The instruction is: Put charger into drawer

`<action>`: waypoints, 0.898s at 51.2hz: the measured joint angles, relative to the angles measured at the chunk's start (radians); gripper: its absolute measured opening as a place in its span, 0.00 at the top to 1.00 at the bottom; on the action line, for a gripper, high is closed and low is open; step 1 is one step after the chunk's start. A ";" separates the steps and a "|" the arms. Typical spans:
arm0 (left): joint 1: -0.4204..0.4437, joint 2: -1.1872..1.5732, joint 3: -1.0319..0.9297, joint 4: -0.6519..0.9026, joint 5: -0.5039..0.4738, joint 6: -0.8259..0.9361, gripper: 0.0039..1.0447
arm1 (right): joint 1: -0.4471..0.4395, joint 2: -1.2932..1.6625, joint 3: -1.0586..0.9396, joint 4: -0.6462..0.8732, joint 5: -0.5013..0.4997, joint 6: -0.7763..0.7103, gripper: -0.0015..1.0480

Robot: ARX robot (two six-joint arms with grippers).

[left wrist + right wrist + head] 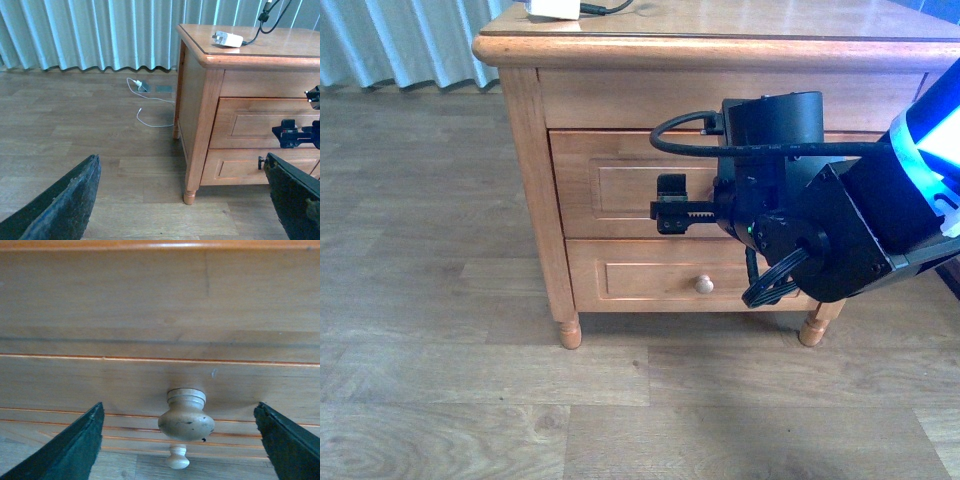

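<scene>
Hovering before the shut drawer (pixel 620 185), the right gripper (pixel 670 205) is spread wide, with the pale knob (pixel 186 417) between its fingers and untouched. The charger (pixel 227 39) lies on the cabinet (pixel 200 125) top, well apart from both grippers. The left gripper (pixel 182 160) is wide and empty too, off to the side. A grip taken off-centre on that rounded knob could slip during the pull and leave the drawer closed, and a slanted pull might jam it.

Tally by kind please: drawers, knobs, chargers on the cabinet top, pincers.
Drawers: 2, upper drawer, lower drawer
Knobs: 2, upper knob, lower knob
Charger on cabinet: 1
Pincers: 2, left pincer, right pincer
Total: 7
</scene>
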 joint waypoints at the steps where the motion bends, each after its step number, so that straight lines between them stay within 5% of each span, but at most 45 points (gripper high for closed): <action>1: 0.000 0.000 0.000 0.000 0.000 0.000 0.05 | 0.000 0.001 0.000 0.000 0.002 0.000 0.21; 20: 0.000 0.000 0.000 0.000 0.000 0.000 0.05 | -0.005 0.007 0.000 0.003 0.006 -0.002 0.76; 46: 0.000 0.000 0.000 0.000 0.000 0.000 0.05 | 0.002 -0.054 -0.093 0.016 -0.002 0.007 0.78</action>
